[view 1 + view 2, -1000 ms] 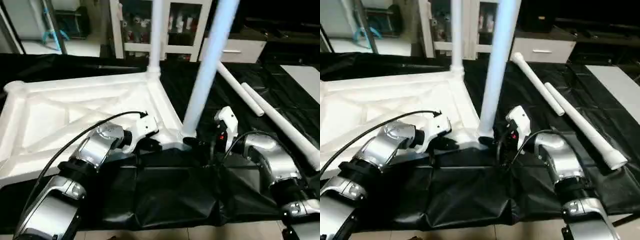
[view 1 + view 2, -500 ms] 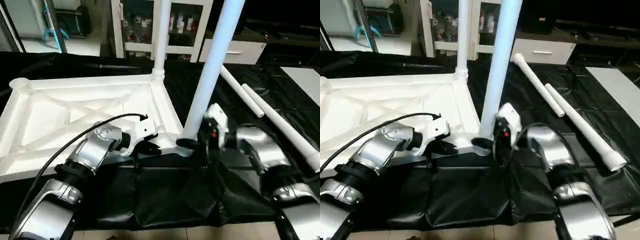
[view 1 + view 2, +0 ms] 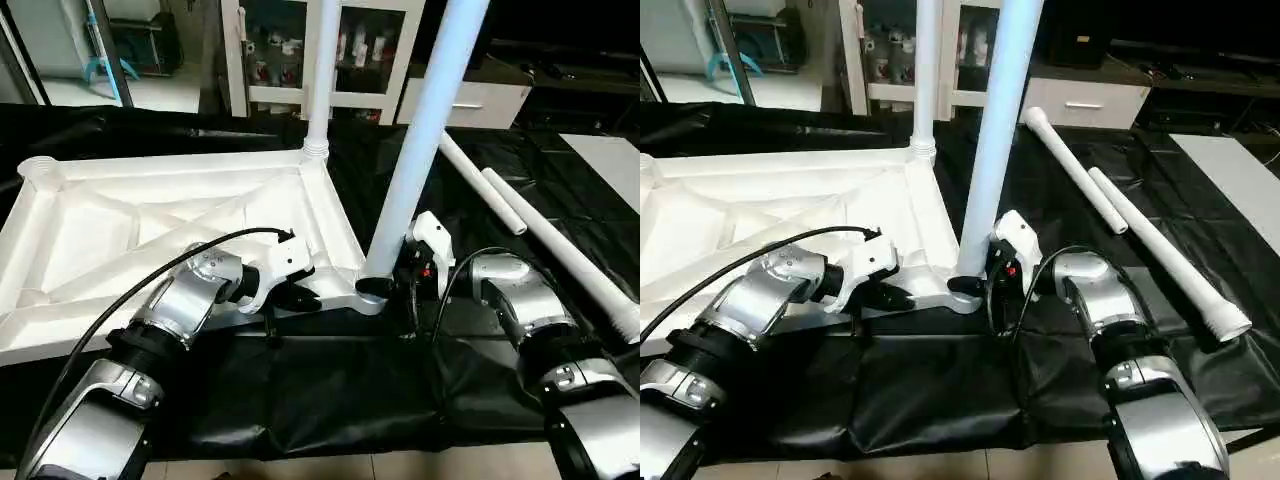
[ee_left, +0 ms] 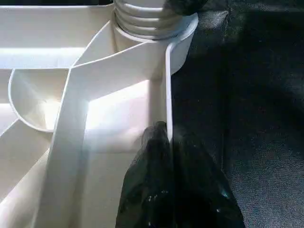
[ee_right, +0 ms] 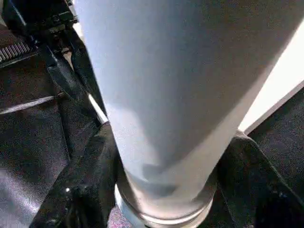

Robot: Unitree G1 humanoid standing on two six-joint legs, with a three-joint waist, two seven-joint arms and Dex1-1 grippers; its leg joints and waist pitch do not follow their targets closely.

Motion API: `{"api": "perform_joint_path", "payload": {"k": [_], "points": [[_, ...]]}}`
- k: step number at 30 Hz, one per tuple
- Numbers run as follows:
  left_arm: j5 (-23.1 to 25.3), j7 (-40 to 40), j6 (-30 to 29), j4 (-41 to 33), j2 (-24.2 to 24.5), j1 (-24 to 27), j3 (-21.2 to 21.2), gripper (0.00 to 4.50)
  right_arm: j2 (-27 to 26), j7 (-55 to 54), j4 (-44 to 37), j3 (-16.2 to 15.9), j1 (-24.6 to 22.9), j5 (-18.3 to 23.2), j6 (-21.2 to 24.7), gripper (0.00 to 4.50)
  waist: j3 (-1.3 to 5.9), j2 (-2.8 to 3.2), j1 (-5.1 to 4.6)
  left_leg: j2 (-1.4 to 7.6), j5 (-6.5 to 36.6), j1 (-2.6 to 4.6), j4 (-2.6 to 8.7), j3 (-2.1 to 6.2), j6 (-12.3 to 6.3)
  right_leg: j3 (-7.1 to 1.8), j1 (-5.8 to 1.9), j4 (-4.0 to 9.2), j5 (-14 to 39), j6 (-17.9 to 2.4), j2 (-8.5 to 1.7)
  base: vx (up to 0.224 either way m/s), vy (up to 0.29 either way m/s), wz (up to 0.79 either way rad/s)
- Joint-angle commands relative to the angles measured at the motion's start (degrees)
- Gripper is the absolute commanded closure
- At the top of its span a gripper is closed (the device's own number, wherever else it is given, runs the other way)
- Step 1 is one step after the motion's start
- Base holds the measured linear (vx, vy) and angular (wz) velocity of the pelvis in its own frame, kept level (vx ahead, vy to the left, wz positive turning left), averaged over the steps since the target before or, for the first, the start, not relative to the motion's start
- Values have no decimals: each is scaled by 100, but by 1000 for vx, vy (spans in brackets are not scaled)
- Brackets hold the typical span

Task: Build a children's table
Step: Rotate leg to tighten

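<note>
- the right gripper [image 3: 992, 285] has come in from just beside the near leg [image 3: 415, 150] and now straddles its base, 1 black finger [image 5: 83, 190] on each side of the tube; its jaws have been narrowing, but whether they press the leg yet cannot be told.
- the left gripper [image 3: 300, 297] has not moved: its fingers [image 4: 164, 190] are closed together over the thin wall of the table top [image 3: 150, 215], at the top's near edge, close to the same corner.
- the top lies underside up on the black cloth [image 3: 340, 390]; 2 legs stand in its right-hand corner sockets, and 2 spare legs [image 3: 1140, 235] lie on the cloth towards its right edge.
- judgement: with the top pinned, the right gripper looks set to take the leg and twist it into its socket [image 3: 372, 290].
</note>
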State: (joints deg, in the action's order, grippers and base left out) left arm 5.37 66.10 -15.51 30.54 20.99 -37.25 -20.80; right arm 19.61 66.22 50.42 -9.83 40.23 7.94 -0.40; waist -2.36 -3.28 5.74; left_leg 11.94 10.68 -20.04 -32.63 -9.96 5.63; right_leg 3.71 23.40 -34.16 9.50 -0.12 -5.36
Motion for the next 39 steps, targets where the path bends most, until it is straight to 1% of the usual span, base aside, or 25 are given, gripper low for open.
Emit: {"api": "perform_joint_path", "payload": {"k": [1,2,7,8,9,10,12,13,14,16,19,20,21,22,23,24,26,27,28,29,31,34,37,38,39], "points": [[198,177,-144,202,-10,182,-393,450,-12,137,125,-135,41,-170,-79,191,349,78,0,117,1065,21,346,-33,-241,-191,-316,267,598,-1577,-247,0,0,0],[203,163,-140,213,-13,177,-390,450,-21,132,141,-131,35,-182,-90,193,347,68,-8,116,1073,19,346,-35,-248,-192,-316,267,587,-1586,-244,0,0,0],[206,105,-119,279,-39,149,-362,450,-95,3,160,-66,-28,-163,-47,203,347,69,-11,121,1141,29,352,-32,-236,-192,-314,275,678,-1575,-245,0,0,0],[197,7,-133,340,-89,116,-315,450,-151,-199,213,2,-43,-149,-1,203,345,72,-11,119,1152,27,353,-31,-235,-191,-314,278,697,-1573,-245,0,0,0],[142,-466,-222,557,-325,-23,-91,450,-408,-1152,450,296,-83,-74,178,203,316,57,-36,109,1190,24,370,-41,-187,-205,-284,300,865,-1539,-239,0,0,0],[98,-715,-272,678,-464,-110,35,450,-577,-1639,536,445,-126,-14,309,203,288,56,-43,102,1475,41,403,-21,-49,-203,-274,360,1391,-1405,-254,0,0,0],[82,-933,-293,779,-565,-179,127,450,-715,-1994,588,552,-154,19,397,203,292,49,-54,108,1743,67,416,5,53,-196,-261,403,1894,-1237,-282,-27,-3,-1],[77,-1066,-324,834,-620,-214,176,450,-799,-2188,607,612,-168,46,478,203,296,24,-76,103,1838,37,423,26,87,-194,-272,422,2150,-1093,-289,0,0,0],[73,-1151,-356,876,-667,-245,205,450,-885,-2364,613,637,-183,41,530,203,296,30,-74,105,1877,48,429,34,89,-187,-259,440,2234,-1048,-289,0,0,0],[76,-1420,-461,1004,-818,-344,275,450,-1192,-3199,717,786,-149,30,654,203,274,42,-94,101,2063,59,447,43,108,-187,-210,490,2485,-909,-280,0,0,0],[121,-1758,-496,1218,-964,-471,345,450,-1503,-4048,885,994,-30,85,760,204,272,33,-133,84,2253,44,468,81,164,-164,-211,530,2887,-709,-286,0,0,0],[127,-1790,-494,1243,-976,-484,352,450,-1530,-4120,898,1013,-20,86,766,205,268,62,-139,77,2325,58,464,82,173,-165,-179,543,2969,-682,-286,0,0,0],[193,-2087,-442,1445,-1062,-584,408,450,-1736,-4847,992,1181,66,94,835,209,266,48,-155,65,2466,91,455,84,177,-155,-150,579,3109,-612,-281,0,0,0],[233,-2292,-402,1576,-1117,-649,457,450,-1861,-5376,1048,1308,119,105,888,212,258,55,-168,62,2506,103,462,87,194,-158,-127,586,3139,-596,-274,0,0,0],[246,-2391,-377,1646,-1145,-687,481,450,-1932,-5750,1086,1394,148,111,900,214,259,55,-186,58,2611,117,470,105,237,-138,-122,595,3229,-536,-267,0,0,0],[252,-2441,-363,1687,-1162,-710,495,450,-1971,-5967,1106,1444,163,112,902,215,259,54,-207,47,2706,122,469,106,227,-123,-110,619,3304,-463,-260,0,0,0],[238,-2653,-312,1788,-1216,-763,573,450,-2089,-7034,1165,1480,185,-101,793,215,258,66,-230,40,2791,142,470,112,245,-118,-69,635,3329,-410,-254,0,0,0],[237,-2672,-305,1797,-1220,-768,579,450,-2102,-7120,1168,1481,187,-122,773,215,264,64,-241,42,2883,155,469,114,233,-109,-69,640,3297,-392,-242,0,0,0],[235,-2776,-259,1868,-1243,-797,616,450,-2188,-7590,1194,1485,211,-231,668,215,262,47,-243,43,2878,146,471,109,219,-110,-68,649,3272,-380,-247,0,0,0],[237,-2781,-247,1892,-1245,-805,615,450,-2208,-7658,1189,1487,213,-249,605,215,272,69,-243,42,2850,143,486,111,231,-115,-76,640,3178,-390,-247,0,0,0],[231,-2793,-206,1961,-1250,-830,616,450,-2244,-7656,1172,1525,227,-235,522,221,280,80,-242,52,2806,134,504,102,217,-126,-91,634,2907,-424,-241,0,0,0],[224,-2748,-157,2004,-1258,-839,628,450,-2283,-7573,1109,1655,230,-114,320,230,273,63,-236,54,2756,109,509,82,176,-152,-99,603,2639,-512,-235,0,0,0],[218,-2712,-73,2026,-1252,-831,629,450,-2310,-7383,1087,1719,267,17,221,230,271,49,-226,50,2666,94,506,66,123,-166,-109,604,2634,-526,-248,0,0,0],[212,-2700,-61,2018,-1235,-817,629,450,-2284,-7210,998,1643,248,-20,108,230,272,41,-220,53,2631,93,506,61,111,-168,-109,606,2654,-526,-253,0,0,0],[208,-2678,-61,2000,-1215,-803,625,450,-2245,-7096,892,1576,215,-69,12,230,273,22,-220,53,2554,72,506,58,91,-168,-128,603,2637,-518,-254,0,0,0]]}}
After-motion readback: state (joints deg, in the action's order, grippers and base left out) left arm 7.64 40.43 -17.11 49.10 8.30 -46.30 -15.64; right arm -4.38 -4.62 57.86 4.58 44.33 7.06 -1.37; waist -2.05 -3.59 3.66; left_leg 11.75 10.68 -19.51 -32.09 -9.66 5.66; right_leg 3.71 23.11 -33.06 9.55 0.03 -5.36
